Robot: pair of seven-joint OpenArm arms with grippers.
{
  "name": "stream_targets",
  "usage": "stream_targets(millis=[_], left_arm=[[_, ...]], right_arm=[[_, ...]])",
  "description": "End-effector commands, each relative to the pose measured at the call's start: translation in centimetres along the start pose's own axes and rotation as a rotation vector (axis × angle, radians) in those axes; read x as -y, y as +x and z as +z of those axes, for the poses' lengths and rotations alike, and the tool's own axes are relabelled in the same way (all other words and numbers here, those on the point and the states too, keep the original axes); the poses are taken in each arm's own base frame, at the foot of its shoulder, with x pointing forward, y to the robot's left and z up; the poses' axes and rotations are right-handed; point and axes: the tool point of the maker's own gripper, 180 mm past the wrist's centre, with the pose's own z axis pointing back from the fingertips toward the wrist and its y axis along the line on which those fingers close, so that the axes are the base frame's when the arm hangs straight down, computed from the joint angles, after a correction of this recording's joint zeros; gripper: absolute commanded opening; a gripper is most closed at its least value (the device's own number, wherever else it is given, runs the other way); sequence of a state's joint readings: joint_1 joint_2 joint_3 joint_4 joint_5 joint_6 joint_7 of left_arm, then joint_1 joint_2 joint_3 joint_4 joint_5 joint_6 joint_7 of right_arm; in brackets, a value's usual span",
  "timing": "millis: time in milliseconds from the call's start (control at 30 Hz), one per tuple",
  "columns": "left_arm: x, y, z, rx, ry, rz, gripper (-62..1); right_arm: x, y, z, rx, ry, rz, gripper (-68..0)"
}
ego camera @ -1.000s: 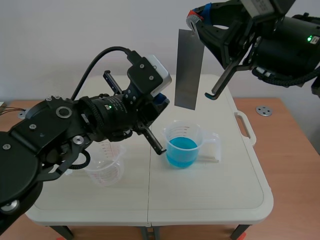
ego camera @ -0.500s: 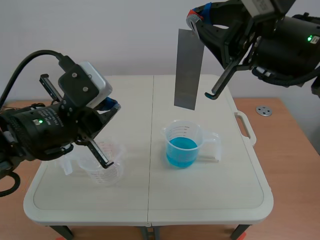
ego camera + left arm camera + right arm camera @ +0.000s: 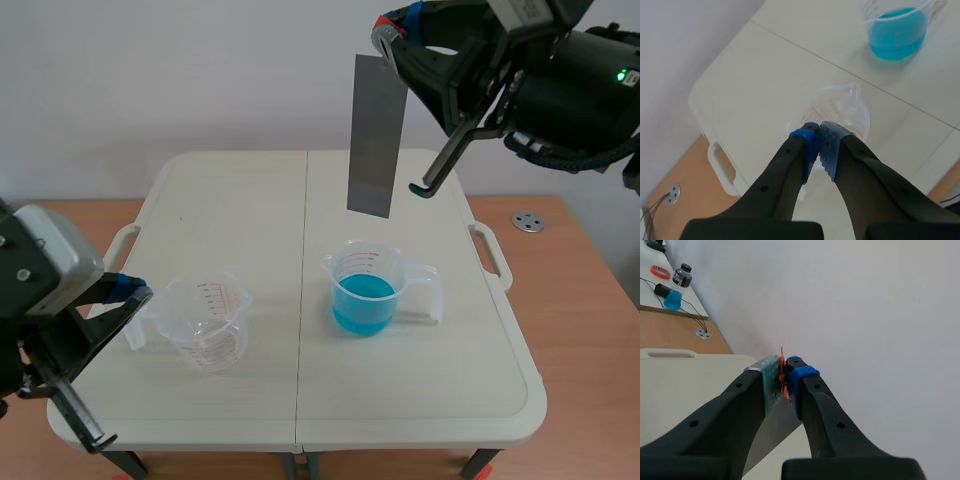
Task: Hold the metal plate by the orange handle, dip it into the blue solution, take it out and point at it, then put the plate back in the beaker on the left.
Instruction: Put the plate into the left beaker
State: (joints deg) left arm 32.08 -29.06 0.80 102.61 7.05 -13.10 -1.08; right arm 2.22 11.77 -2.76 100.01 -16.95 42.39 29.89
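A grey metal plate [image 3: 376, 137] hangs upright high over the table's far middle, above the beaker of blue solution [image 3: 364, 290]. My right gripper [image 3: 392, 38] is shut on the plate's orange handle [image 3: 783, 380] at its top edge. An empty clear beaker [image 3: 208, 322] with red marks stands on the table's left half. My left gripper [image 3: 128, 296] sits low at the table's left edge, shut on nothing. In the left wrist view its fingertips [image 3: 818, 143] meet just over the empty beaker [image 3: 840, 112], with the blue beaker [image 3: 897, 31] farther ahead.
The white folding table [image 3: 300, 210] has handles on both sides. A round metal grommet [image 3: 527, 221] sits in the wooden desk beside the table's right. A bottle with blue liquid [image 3: 676, 288] and a roll of tape [image 3: 660, 272] stand far off on another desk.
My left arm has pulled back from near the plate, to the left, to the table's left edge. The right gripper and plate have stayed where they were.
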Motion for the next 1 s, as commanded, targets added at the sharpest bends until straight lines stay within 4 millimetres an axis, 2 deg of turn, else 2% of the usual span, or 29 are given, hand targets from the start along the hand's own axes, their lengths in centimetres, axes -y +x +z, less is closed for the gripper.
stream_targets(millis=[0,367,633,833,967], left_arm=[[0.0,0.7,0.7,0.029,0.002,-0.001,-57.5],[1.9,-2.7,6.4,-0.084,-0.031,0.036,-57.5],[3.4,-4.6,9.8,-0.155,-0.073,0.062,-57.5],[4.1,-5.3,11.5,-0.192,-0.095,0.076,-57.5],[4.2,-5.5,11.6,-0.199,-0.092,0.081,-57.5]], right_arm=[[0.3,1.7,-0.5,0.06,0.007,0.018,-66.2],[-1.8,2.8,-1.8,0.106,0.073,-0.003,-66.2],[-3.5,4.3,-3.4,0.159,0.139,0.003,-66.2],[-4.7,5.4,-4.7,0.185,0.174,-0.005,-66.2],[-5.5,6.1,-5.6,0.2,0.189,-0.012,-66.2]])
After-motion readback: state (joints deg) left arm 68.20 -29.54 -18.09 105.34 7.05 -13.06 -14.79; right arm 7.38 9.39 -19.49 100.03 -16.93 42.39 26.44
